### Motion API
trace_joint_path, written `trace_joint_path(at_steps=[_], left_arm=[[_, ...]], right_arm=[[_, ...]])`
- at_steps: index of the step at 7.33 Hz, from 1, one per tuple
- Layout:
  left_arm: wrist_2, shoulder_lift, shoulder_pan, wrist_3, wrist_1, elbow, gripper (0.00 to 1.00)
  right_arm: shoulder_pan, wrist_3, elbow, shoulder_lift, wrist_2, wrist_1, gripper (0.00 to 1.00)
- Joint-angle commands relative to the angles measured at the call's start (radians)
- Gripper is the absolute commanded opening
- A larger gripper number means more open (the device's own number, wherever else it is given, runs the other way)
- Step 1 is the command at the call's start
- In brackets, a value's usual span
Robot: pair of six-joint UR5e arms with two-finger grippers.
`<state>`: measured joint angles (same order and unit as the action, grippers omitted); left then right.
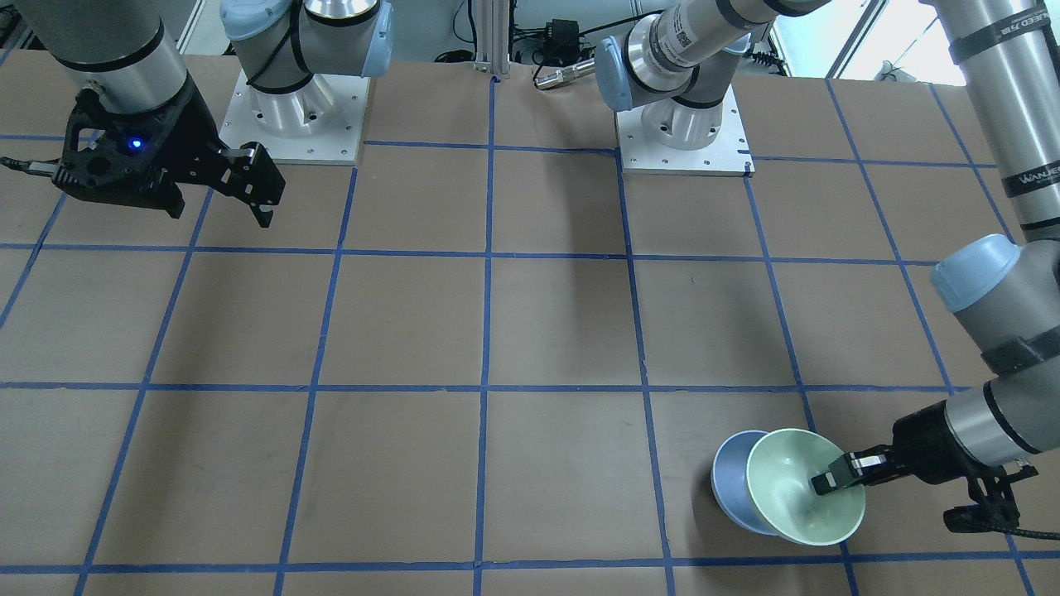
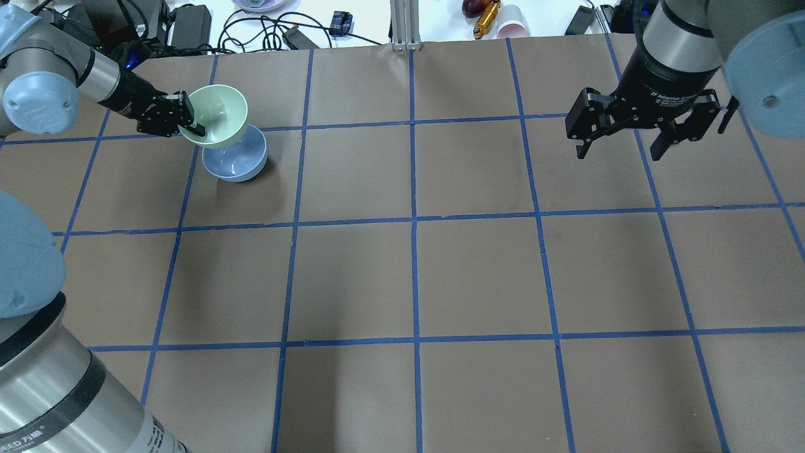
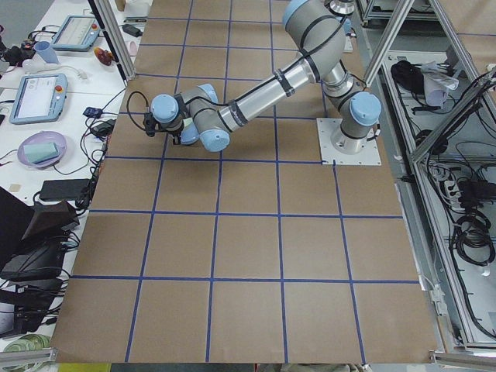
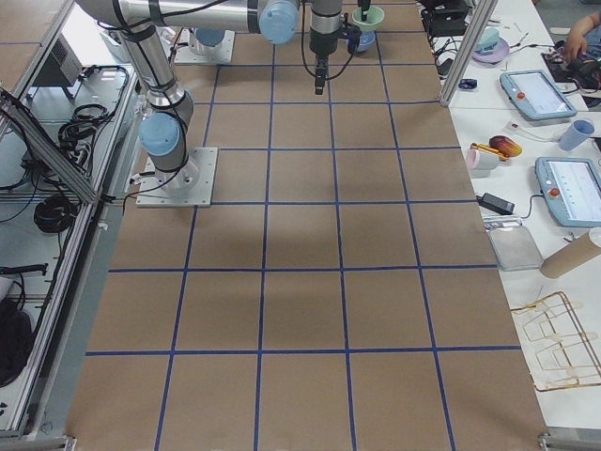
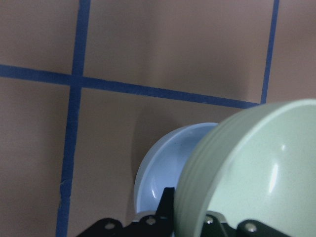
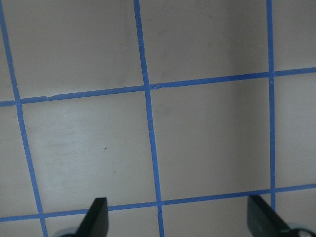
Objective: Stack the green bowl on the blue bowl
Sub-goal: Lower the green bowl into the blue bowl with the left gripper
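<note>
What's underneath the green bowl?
The blue bowl stands on the table beneath the green bowl, which the left end effector holds tilted by its rim. The green bowl covers part of the blue one's rim; whether they touch cannot be told.

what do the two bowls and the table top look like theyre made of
The green bowl looks like glazed ceramic or hard plastic: smooth and glossy, with small bright highlights inside. The blue bowl has the same gloss and glints in its hollow, so the material is equally open. The table top looks like matte brown paper or card, without shine.
</note>
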<state>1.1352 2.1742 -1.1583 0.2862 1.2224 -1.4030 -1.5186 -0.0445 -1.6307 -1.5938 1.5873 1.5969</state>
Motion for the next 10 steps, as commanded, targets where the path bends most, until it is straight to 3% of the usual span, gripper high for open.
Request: trace_joint_path(at_steps=[1,8,10], left_arm=[[-0.009,0.002,-0.001,-0.004,-0.001,-0.010,0.00],[-0.020,-0.007,-0.001,0.007,-0.003,-0.048,0.06],[-0.018,-0.007,0.000,0.007,-0.003,-0.060,0.28]], right_arm=[[0.000,0.000,0.000,0.000,0.000,0.000,1.00],[0.000,0.000,0.000,0.000,0.000,0.000,1.00],[0.000,0.000,0.000,0.000,0.000,0.000,1.00]])
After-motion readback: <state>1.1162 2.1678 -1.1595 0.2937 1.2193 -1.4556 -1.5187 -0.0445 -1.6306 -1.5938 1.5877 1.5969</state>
